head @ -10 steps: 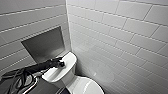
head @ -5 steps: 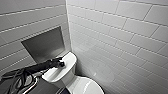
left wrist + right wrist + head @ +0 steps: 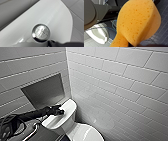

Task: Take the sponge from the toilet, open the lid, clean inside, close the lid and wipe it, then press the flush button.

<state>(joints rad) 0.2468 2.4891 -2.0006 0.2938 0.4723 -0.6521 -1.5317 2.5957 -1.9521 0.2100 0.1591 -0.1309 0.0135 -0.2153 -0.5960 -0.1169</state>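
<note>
Orange sponge [image 3: 137,22] pinched in right gripper [image 3: 132,45], wrist view; head view: left gripper [image 3: 59,112] at flush button [image 3: 41,31], grip unclear.

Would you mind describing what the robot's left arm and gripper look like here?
The left arm is slim and black along its whole length, ending in an equally black left gripper. Loose black cables loop near the arm's base. No markings can be made out.
</note>
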